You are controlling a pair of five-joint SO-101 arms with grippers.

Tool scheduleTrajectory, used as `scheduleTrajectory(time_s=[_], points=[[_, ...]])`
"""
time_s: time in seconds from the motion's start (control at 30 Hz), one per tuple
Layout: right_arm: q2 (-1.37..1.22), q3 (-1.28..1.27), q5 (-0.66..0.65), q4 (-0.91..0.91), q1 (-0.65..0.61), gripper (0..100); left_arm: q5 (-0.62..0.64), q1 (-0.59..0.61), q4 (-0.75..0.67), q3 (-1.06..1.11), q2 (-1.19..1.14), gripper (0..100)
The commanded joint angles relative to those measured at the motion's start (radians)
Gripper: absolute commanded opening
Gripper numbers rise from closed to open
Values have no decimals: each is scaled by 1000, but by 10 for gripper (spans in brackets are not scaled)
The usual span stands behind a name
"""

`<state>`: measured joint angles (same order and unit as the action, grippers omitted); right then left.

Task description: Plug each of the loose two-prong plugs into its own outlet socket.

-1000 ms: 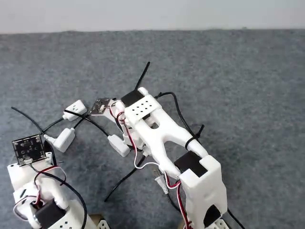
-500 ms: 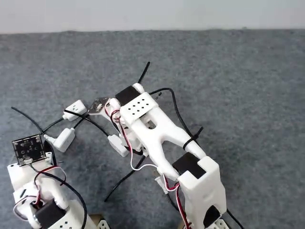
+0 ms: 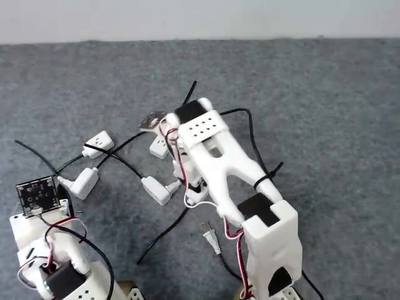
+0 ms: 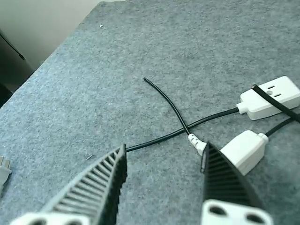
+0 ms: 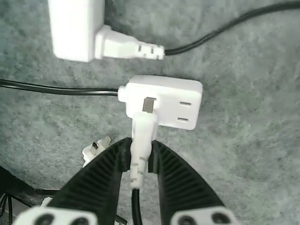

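R gripper [image 5: 140, 149] clamped a white plug [image 5: 143, 125] at a socket; L gripper [image 4: 164, 147] gaped.
Left of the plugged socket [image 3: 156, 190]: L gripper, jaws wide apart, above the carpet [image 4: 140, 51], near a first spare socket [image 4: 269, 96] and a second socket, also plugged. Just beyond the plugged socket: R gripper squeezed the white plug, prongs at a third socket [image 5: 168, 105]; couldn't tell if seated. Right of the plugged socket, apart: a loose plug [image 3: 211, 237].
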<state>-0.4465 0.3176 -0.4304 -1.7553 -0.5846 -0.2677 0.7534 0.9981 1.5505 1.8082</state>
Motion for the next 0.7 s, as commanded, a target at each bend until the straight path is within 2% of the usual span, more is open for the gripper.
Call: scheduleTrajectory(time_s=[0.0, 0.67], points=[[25, 57, -17, -42, 13, 8, -11, 3, -32, -7, 12, 260], [-33, 3, -11, -24, -21, 8, -11, 3, -32, -7, 12, 260]])
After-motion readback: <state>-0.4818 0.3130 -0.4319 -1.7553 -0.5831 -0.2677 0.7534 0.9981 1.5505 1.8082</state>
